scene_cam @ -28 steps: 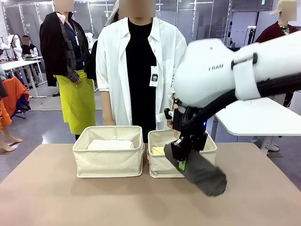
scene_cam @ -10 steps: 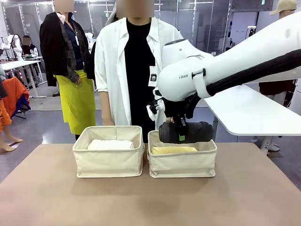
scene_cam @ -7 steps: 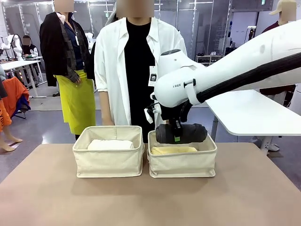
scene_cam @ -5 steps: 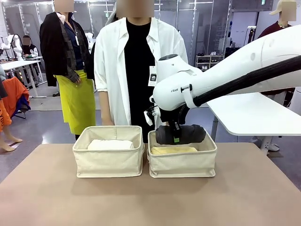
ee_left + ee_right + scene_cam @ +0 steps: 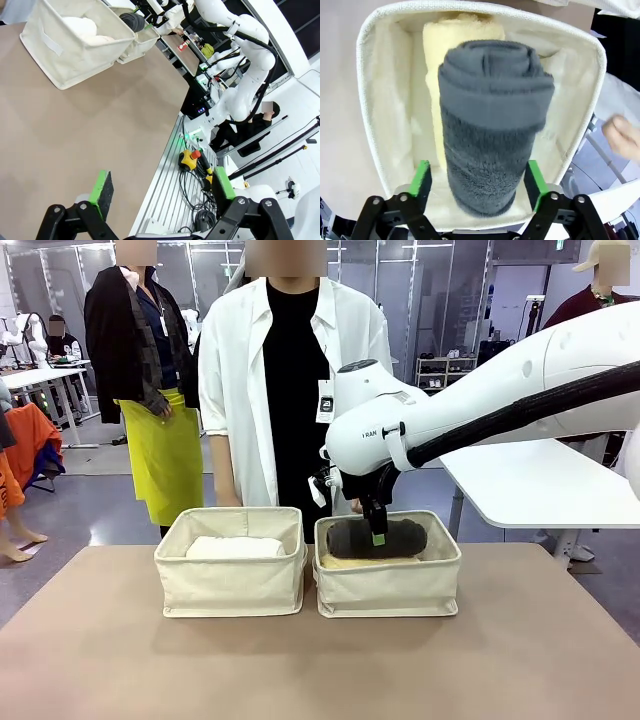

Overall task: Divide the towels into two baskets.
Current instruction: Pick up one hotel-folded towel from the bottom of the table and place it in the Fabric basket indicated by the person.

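In the front view two cream baskets stand side by side. The left basket (image 5: 230, 585) holds a white towel (image 5: 235, 547). In the right basket (image 5: 390, 590) a dark grey towel (image 5: 400, 537) lies on a pale yellow towel (image 5: 345, 562). My right gripper (image 5: 377, 538) hangs over that basket, open, its green pads (image 5: 422, 179) astride the grey towel (image 5: 490, 125), which rests on the yellow towel (image 5: 437, 90). My left gripper (image 5: 162, 186) is open and holds nothing, raised near the table's edge, far from the baskets (image 5: 65, 50).
A person in a white shirt (image 5: 250, 390) stands just behind the baskets, a hand (image 5: 622, 135) near the right basket's far side. The tan table (image 5: 300, 670) lies bare in front of the baskets. Cables and an emergency stop button (image 5: 190, 160) sit beyond the table's edge.
My right gripper came down over the right basket with the grey towel and its jaws opened. The towel has dropped onto the yellow one. The left arm has not moved.
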Tool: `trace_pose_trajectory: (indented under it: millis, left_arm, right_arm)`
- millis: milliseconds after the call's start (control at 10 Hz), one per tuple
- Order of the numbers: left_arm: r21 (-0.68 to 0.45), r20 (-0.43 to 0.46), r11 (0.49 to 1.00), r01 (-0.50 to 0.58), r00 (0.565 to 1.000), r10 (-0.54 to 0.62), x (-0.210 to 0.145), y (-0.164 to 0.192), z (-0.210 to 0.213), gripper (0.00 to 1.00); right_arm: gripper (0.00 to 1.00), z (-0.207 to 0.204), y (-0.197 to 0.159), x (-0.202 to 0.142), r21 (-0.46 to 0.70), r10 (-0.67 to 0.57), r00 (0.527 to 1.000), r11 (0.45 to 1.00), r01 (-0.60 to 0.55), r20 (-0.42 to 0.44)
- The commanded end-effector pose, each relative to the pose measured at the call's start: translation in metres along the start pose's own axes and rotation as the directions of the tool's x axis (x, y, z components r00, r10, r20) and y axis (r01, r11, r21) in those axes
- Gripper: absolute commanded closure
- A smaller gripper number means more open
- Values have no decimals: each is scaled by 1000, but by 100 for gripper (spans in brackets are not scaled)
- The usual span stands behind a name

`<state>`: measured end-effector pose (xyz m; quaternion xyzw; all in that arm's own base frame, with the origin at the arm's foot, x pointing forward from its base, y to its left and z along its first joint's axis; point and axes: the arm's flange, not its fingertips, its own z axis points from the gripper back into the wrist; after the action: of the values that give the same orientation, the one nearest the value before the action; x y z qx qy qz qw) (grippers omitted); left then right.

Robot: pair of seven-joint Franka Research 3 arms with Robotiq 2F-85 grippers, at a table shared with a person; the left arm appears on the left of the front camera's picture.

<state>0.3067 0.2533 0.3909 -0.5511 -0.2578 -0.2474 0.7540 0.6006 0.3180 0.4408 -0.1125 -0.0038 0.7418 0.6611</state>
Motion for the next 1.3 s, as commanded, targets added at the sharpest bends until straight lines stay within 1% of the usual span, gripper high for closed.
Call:
trace_pose_trajectory:
  millis: [0,100,200,300,1200]
  left_arm:
    - [-2,9,1000,-2,1000,2,-1,-6,0,0]
    - [-2,9,1000,-2,1000,2,-1,-6,0,0]
    - [-2,9,1000,-2,1000,2,-1,-6,0,0]
    - [-2,9,1000,-2,1000,2,-1,-6,0,0]
    - [-2,9,1000,-2,1000,2,-1,-6,0,0]
  right_arm:
    - [0,8,10,-3,0,-28,1000,1000,28,-13]
    - [0,9,13,-6,-2,-39,999,999,39,-9]
    - [0,16,24,-20,-4,-69,998,998,69,-6]
    - [0,6,1,-2,-3,-5,1000,1000,5,-2]
    - [0,6,1,-2,-3,-5,1000,1000,5,-2]
